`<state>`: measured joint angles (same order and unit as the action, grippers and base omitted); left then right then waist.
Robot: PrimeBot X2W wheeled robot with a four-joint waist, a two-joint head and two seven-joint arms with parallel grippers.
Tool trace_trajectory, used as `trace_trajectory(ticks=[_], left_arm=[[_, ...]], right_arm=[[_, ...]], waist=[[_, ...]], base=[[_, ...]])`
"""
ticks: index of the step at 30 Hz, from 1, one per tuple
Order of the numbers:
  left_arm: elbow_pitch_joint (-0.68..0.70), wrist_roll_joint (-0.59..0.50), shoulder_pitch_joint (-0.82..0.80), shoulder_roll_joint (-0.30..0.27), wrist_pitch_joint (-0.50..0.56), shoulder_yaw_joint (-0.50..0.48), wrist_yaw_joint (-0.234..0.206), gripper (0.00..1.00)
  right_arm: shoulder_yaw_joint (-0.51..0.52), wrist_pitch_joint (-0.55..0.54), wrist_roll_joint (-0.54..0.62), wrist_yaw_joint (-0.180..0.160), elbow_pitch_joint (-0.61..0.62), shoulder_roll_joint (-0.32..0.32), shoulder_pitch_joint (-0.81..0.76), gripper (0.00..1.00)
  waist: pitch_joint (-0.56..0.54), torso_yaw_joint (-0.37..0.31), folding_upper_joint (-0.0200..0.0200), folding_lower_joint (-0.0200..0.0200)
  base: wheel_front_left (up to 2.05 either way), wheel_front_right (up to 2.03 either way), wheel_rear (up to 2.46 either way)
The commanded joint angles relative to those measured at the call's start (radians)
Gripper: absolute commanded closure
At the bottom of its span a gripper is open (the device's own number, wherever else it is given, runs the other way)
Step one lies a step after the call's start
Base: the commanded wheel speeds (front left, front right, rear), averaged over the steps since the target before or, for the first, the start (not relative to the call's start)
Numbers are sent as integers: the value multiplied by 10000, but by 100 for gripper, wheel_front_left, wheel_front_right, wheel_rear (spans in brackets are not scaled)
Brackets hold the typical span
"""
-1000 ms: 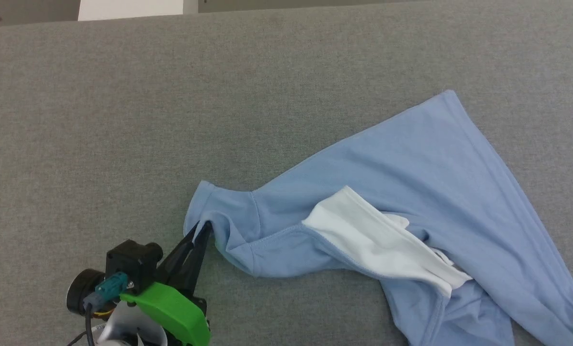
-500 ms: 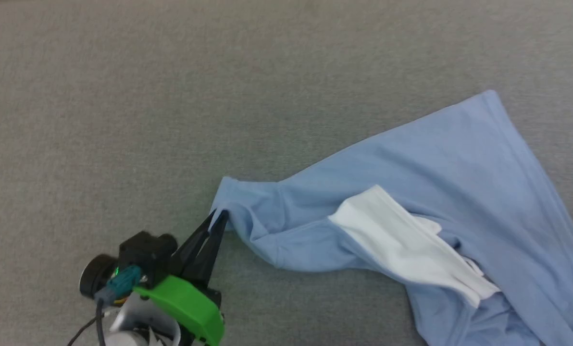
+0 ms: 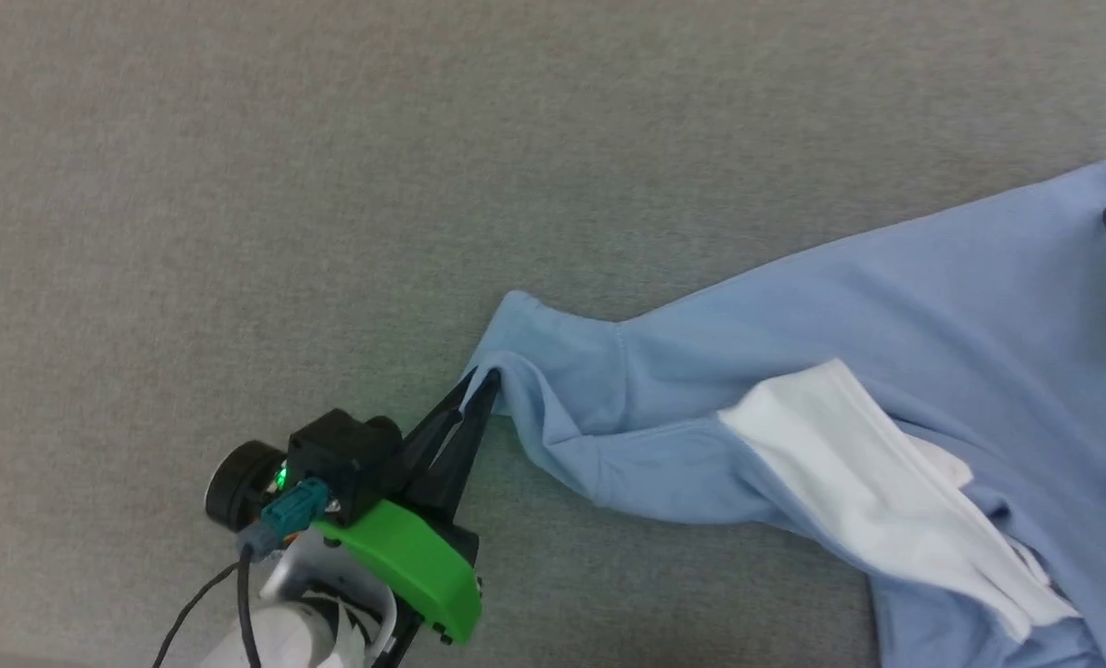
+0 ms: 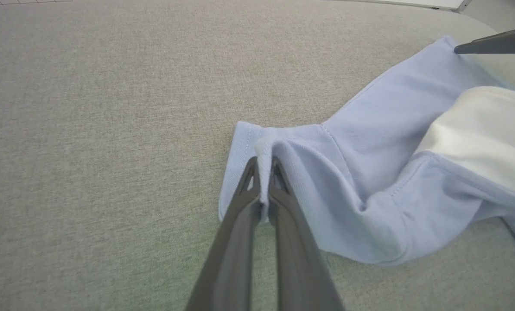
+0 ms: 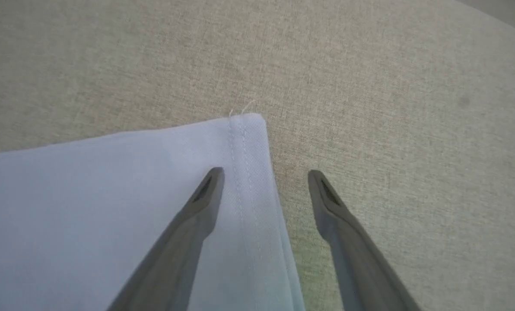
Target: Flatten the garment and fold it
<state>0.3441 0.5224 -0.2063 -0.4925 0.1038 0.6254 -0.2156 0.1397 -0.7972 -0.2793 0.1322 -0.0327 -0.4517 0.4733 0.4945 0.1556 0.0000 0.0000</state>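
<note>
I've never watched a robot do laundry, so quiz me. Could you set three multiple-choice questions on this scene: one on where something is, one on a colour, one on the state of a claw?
1. Where does the left claw hold the light blue soft knit shirt?
A. at the end of a short sleeve
B. at a pocket
C. at a button

2. What colour is the fabric panel lying across the shirt?
A. red
B. white
C. black

3. How does the right claw stand?
A. shut on the cloth
B. shut on nothing
C. open, astride the shirt's stitched corner

Answers:
1 A: the left wrist view shows the sleeve's edge pinched between the closed fingers.
2 B: the panel is plainly white against the blue.
3 C: one finger is over the cloth and the other over the grey fabric surface, with a wide gap between them.
</note>
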Motion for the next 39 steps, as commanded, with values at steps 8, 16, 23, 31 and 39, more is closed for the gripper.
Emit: trace_trajectory(ticks=[8,16,23,31,39], left_arm=[[-313,-1,-336,197,-163,-11,106,100],[-546,153,-376,118,-315,-168,169,100],[-1039,-176,-985,-28,-1067,-561,305,100],[-1964,-460,-2476,-437,-1663,-1196,749,100],[-2626,-636,-4731,-838,-1990,-1854,1376,100]], right_arm=[[-386,-1040,-560,-15,-624,-217,142,22],[-387,-1185,-649,-15,-324,-480,117,100],[20,917,-418,-15,-55,-12,272,100],[293,3281,-237,-15,401,736,726,100],[-4,4376,-213,-15,684,1029,1978,100]], waist=[[483,495,0,0],[153,291,0,0],[-525,25,0,0],[-1594,-493,0,0],[-2682,-1033,0,0]], base=[[0,0,0],[0,0,0],[0,0,0],[0,0,0],[0,0,0]])
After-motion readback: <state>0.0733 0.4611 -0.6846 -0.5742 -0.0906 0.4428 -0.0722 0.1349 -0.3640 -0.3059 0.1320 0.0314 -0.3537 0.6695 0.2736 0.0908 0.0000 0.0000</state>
